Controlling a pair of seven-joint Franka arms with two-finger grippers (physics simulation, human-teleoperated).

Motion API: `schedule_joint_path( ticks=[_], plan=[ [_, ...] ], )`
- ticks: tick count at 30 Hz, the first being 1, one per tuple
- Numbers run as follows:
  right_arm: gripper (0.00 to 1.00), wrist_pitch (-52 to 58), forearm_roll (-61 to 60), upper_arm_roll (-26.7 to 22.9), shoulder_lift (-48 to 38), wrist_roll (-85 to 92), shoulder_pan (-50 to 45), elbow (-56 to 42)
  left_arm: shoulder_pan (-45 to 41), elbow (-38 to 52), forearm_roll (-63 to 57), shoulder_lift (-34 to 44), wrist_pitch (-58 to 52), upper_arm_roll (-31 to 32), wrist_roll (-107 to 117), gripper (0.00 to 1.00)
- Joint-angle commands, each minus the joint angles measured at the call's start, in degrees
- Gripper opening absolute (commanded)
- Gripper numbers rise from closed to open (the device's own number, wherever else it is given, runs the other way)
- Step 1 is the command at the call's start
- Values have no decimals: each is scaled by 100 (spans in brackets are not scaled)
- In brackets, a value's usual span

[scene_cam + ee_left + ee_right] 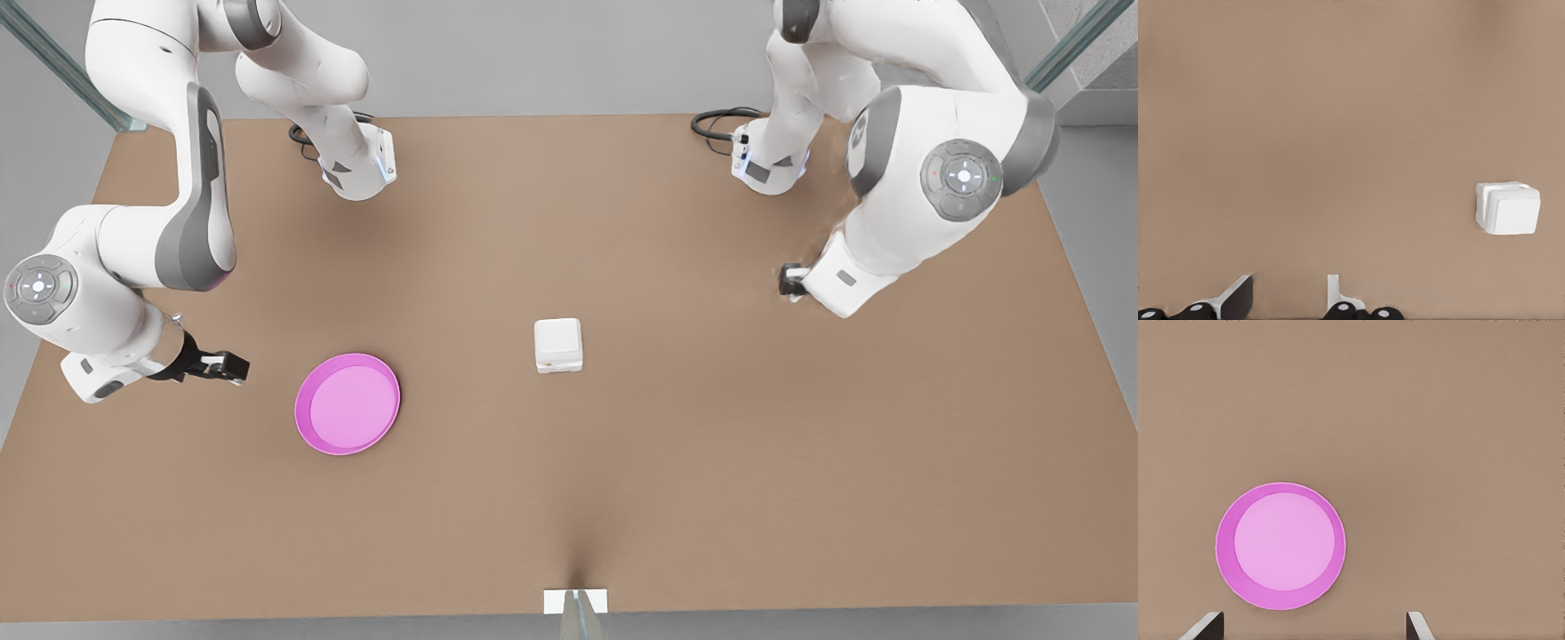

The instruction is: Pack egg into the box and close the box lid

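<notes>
My right gripper (pixel 1315 628) stands wide beside the pink plate (pixel 1280 545); my left gripper (pixel 1290 293), moderately open, faces the closed box (pixel 1509 207) farther off. Light, thin-walled: grip its sides gently.

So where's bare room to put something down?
Between the pink plate and the box, and the wide table strip below them. Tighter beside the plate, by the right gripper, and near the left gripper at the front view's right.
</notes>
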State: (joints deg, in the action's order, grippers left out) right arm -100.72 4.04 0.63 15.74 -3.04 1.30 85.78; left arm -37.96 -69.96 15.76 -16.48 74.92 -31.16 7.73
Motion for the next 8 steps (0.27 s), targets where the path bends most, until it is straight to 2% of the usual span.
schedule_joint_path(
  ticks=[1,2,3,4,8],
  plan=[
    [100,0,-9,-1,0,-4,2,0,1261,-43,-1019,206,23,1362,53,100],
    [100,0,-26,8,0,-4,2,0,2353,-939,-1611,759,540,2834,176,100],
    [100,0,-26,-1,17,-4,2,-79,2609,-1494,-1629,1146,902,3028,98,100],
    [100,0,-26,8,26,-13,2,-88,2838,-1494,-1629,1243,717,3256,80,100],
    [100,0,-35,8,114,5,28,-176,2855,-1485,-1629,1200,621,3292,80,100]
  ],
)
